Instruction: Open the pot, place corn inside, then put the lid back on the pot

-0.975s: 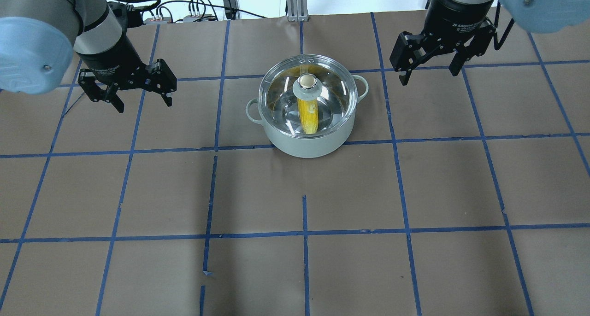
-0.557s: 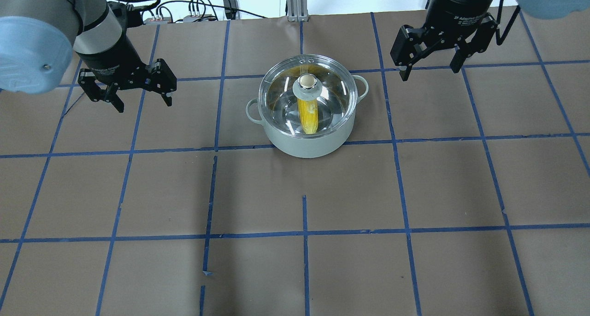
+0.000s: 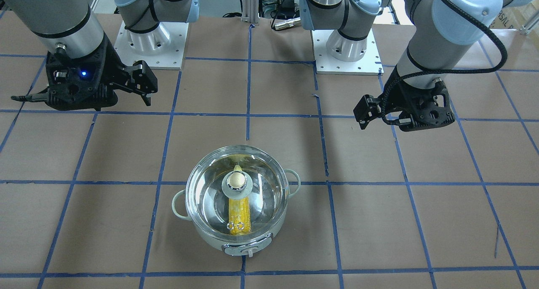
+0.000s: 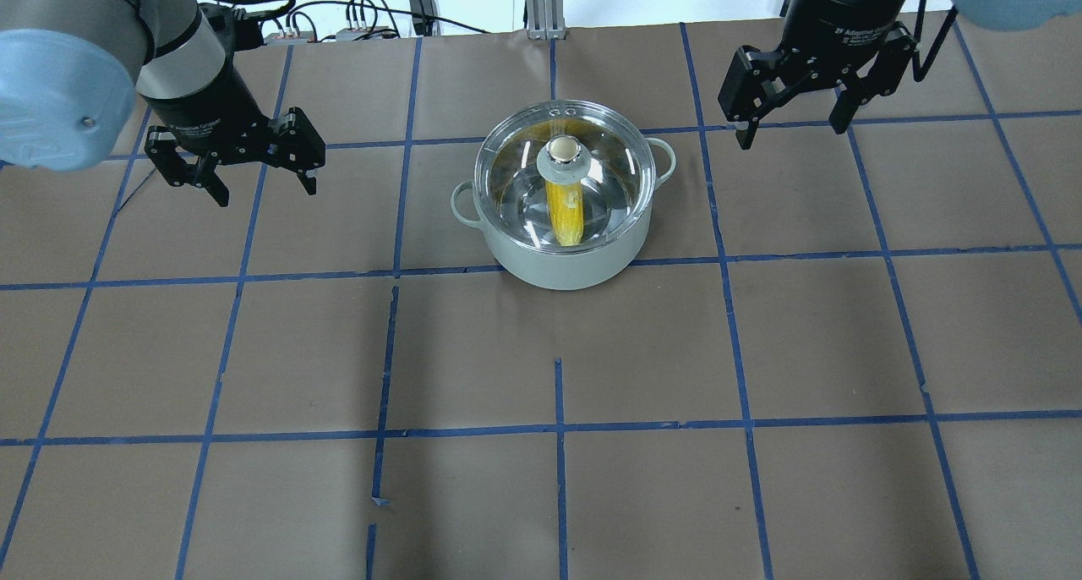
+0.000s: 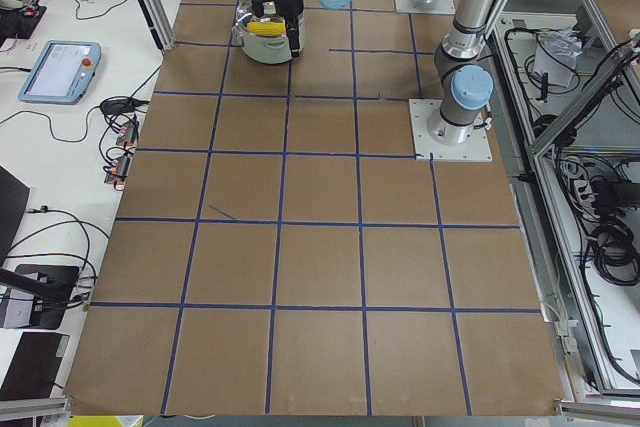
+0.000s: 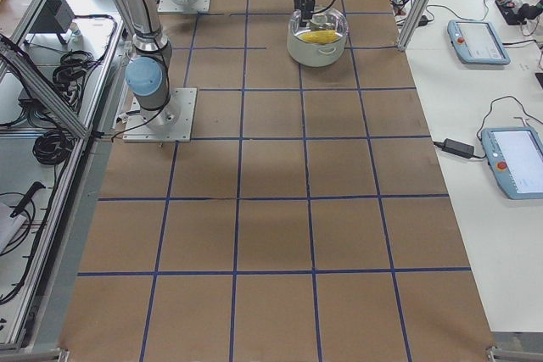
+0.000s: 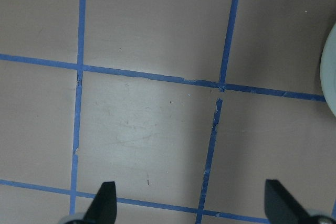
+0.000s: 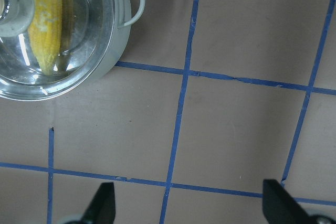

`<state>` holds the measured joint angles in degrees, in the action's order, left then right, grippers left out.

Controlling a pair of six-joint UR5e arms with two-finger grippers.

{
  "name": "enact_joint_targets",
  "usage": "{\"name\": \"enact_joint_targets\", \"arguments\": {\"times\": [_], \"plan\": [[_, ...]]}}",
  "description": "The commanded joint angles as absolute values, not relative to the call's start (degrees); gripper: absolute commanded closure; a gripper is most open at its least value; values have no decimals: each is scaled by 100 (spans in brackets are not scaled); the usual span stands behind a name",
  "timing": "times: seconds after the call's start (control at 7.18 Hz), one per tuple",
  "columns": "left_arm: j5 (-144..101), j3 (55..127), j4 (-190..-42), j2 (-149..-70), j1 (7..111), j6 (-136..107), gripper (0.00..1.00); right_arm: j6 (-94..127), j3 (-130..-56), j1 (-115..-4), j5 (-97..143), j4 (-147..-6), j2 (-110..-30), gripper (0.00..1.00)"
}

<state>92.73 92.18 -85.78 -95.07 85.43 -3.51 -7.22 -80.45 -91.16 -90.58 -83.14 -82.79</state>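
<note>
The pale-green pot [image 4: 561, 263] stands at the middle of the table, with the clear glass lid [image 4: 609, 161] seated on it. The yellow corn [image 4: 565, 215] lies inside, seen through the glass. My left gripper [image 4: 266, 194] is open and empty, well to the left of the pot. My right gripper [image 4: 790, 138] is open and empty, to the right of the pot and a little beyond it. The right wrist view shows the pot [image 8: 119, 40] and corn [image 8: 46, 19] at its top left, with the open gripper [image 8: 190, 203] over bare paper. The left wrist view shows only the pot's edge [image 7: 331, 72].
Brown paper with a blue tape grid [image 4: 558, 428] covers the table. Cables and connectors [image 4: 363, 13] lie along the far edge. The two arm bases [image 3: 345, 49] stand on white plates behind the pot in the front-facing view.
My right gripper has hardly moved. The left gripper, pot, lid and corn have not moved.
</note>
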Motion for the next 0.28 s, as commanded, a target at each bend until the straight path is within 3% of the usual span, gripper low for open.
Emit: {"name": "enact_joint_targets", "arguments": {"times": [0.0,0.14], "plan": [[9264,9220,-8578,-9510,8543,-352,0,-721,-8086,-9123,-9062,-8323,-8253,0],[9272,9220,-8578,-9510,8543,-352,0,-721,-8095,-9123,-9044,-8315,-8253,0]]}}
